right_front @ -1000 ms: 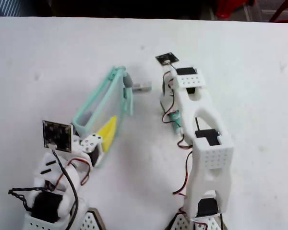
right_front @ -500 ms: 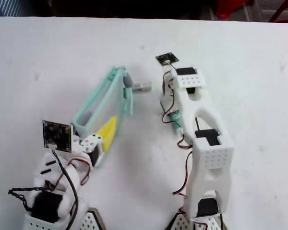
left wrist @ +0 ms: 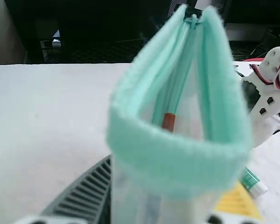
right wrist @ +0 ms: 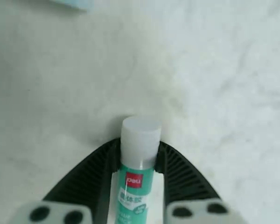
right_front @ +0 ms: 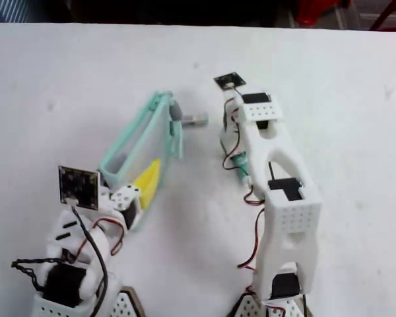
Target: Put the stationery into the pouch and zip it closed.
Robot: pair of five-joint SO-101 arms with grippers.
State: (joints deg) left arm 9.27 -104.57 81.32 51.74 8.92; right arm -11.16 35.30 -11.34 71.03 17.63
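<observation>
Green-and-white plastic glue stick [right wrist: 140, 140] sits clamped near its cap in the right gripper [right wrist: 139, 150], apart from the mint-green soft fabric pouch [right_front: 145, 142]. The left gripper [right_front: 127, 198] pinches the pouch's near end, mouth open. Stick looks light, rigid and slick, so a mid-barrel hold is safer; pouch looks floppy.

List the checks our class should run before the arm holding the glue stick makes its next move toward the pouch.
1. Grip on the glue stick: ok. The right gripper is closed on it from both sides.
2. Pouch mouth open: ok. The zip is undone and the opening gapes.
3. Pouch held steady: ok. The left gripper grips its near end.
4. Room inside the pouch: cannot tell. An orange item sits inside.
5. Glue stick lifted off the table: cannot tell.
</observation>
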